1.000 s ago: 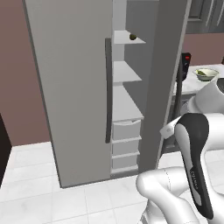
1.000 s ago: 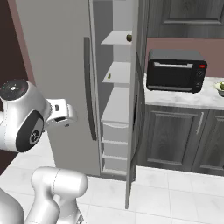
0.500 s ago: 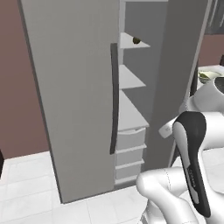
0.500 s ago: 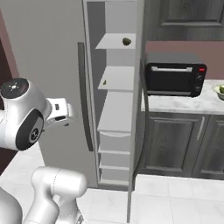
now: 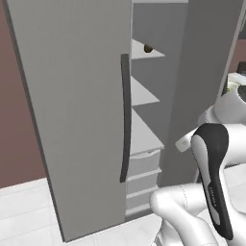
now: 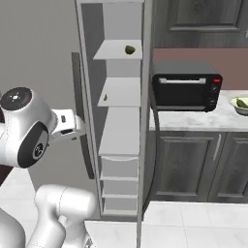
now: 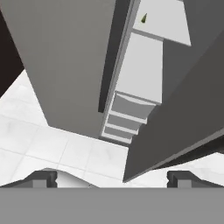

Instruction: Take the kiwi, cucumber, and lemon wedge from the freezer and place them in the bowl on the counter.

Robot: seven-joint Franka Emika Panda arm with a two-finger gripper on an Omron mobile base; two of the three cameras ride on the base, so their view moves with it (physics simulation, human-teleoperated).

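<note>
Left base view: the freezer [image 5: 86,110] stands open, its flat grey door turned toward the camera with the long dark handle [image 5: 125,117] running down its edge, and the kiwi [image 5: 148,48] sits as a small brown lump on an upper shelf inside. Right base view: the kiwi [image 6: 130,49] lies on the top shelf of the freezer [image 6: 121,121], a small dark green bit [image 6: 105,98] that I cannot identify lies on the shelf below, and 3 pale drawers [image 6: 119,184] stack beneath. To the right a black toaster oven [image 6: 186,92] stands on the counter [image 6: 193,121], and the bowl [image 6: 240,103] sits at the far right edge with something green in it. Hand view: the gripper [image 7: 111,178] is spread wide with nothing between its 2 fingertips [image 7: 41,178], looking at the door, shelves and drawers of the freezer [image 7: 65,65], with a small green piece [image 7: 143,18] on a shelf.
</note>
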